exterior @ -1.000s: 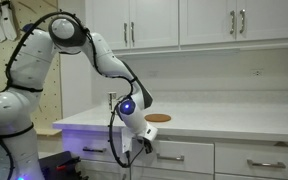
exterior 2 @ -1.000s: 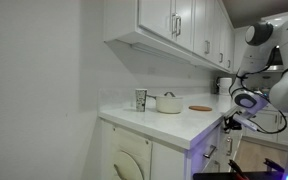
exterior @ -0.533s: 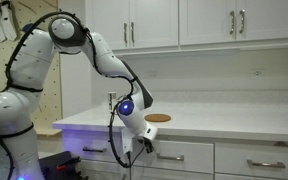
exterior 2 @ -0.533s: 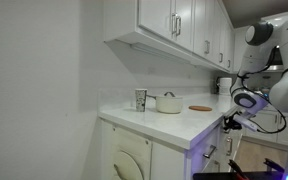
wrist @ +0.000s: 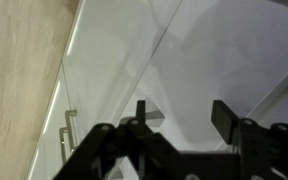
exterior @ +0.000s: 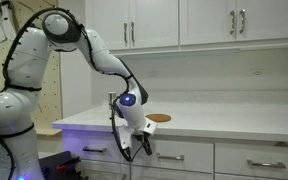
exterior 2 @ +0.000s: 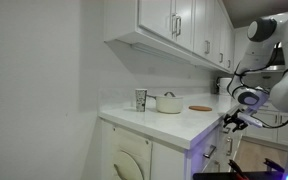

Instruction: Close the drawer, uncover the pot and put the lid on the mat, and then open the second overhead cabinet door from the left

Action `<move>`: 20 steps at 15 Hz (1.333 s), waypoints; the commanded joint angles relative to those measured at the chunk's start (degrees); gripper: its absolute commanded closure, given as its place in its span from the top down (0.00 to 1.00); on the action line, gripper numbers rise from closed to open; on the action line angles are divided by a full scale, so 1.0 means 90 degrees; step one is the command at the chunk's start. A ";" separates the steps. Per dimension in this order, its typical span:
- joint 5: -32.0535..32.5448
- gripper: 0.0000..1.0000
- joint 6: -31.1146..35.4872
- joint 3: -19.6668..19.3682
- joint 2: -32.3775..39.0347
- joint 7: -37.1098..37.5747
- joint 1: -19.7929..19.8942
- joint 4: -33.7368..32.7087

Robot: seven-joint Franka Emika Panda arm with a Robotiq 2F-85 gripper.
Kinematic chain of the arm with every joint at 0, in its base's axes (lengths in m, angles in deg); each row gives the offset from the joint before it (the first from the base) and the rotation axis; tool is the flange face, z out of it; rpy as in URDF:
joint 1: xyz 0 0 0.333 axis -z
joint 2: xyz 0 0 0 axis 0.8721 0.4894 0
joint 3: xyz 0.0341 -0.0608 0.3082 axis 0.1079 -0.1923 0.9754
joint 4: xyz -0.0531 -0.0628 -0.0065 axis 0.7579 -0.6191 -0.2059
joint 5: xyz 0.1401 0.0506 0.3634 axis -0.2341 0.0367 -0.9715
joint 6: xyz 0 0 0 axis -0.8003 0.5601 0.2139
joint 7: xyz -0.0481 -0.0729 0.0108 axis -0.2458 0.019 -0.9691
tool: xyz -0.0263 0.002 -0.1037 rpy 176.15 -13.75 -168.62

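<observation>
My gripper (exterior: 144, 146) hangs in front of the white drawer fronts (exterior: 174, 158) below the counter, also seen at the counter's near end as the gripper (exterior 2: 227, 121). In the wrist view the gripper (wrist: 181, 115) is open with nothing between its fingers, facing a white front with a bar handle (wrist: 66, 135). The drawer fronts look flush in an exterior view. A white pot (exterior 2: 170, 103) with its lid (exterior 2: 170, 95) on stands on the counter. A round brown mat (exterior: 159, 118) lies beside it, seen again as the mat (exterior 2: 200, 108). Overhead cabinet doors (exterior: 149, 25) are shut.
A cup (exterior 2: 141, 99) stands next to the pot against the wall. The white counter (exterior: 234, 122) runs along the back wall. More drawer handles (exterior: 264, 165) line the lower fronts. A pale panel with a round disc sits below the counter's near end.
The jaws have gone from shut to open. The wrist has lifted and pulled back a little from the drawer front. Pot, lid and mat have not moved.
</observation>
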 commanded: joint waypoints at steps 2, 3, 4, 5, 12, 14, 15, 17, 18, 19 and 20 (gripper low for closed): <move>0.2436 1.00 0.0149 -0.0826 -0.1072 0.2068 -0.0756 0.1186; 0.3023 1.00 0.0132 -0.1129 -0.1239 0.2487 -0.0913 0.1359; 0.3621 1.00 0.0123 -0.1452 -0.1324 0.2909 -0.1078 0.1479; 0.4224 1.00 0.0149 -0.1783 -0.1374 0.3304 -0.1235 0.1556; 0.8400 1.00 -0.0586 -0.4006 -0.1596 0.5699 -0.1840 0.1139; 0.9573 1.00 -0.1155 -0.4366 -0.1907 0.6294 -0.1823 0.0841; 1.0154 1.00 -0.1538 -0.4446 -0.2204 0.6576 -0.1763 0.0733; 1.1066 1.00 -0.2463 -0.3685 -0.2880 0.6936 -0.0876 0.0456; 1.1242 1.00 -0.2937 -0.3498 -0.3198 0.6940 -0.0713 0.0336; 1.1265 1.00 -0.3404 -0.3191 -0.3519 0.6834 -0.0450 0.0223; 1.1205 1.00 -0.3854 -0.2909 -0.3796 0.6710 -0.0222 0.0086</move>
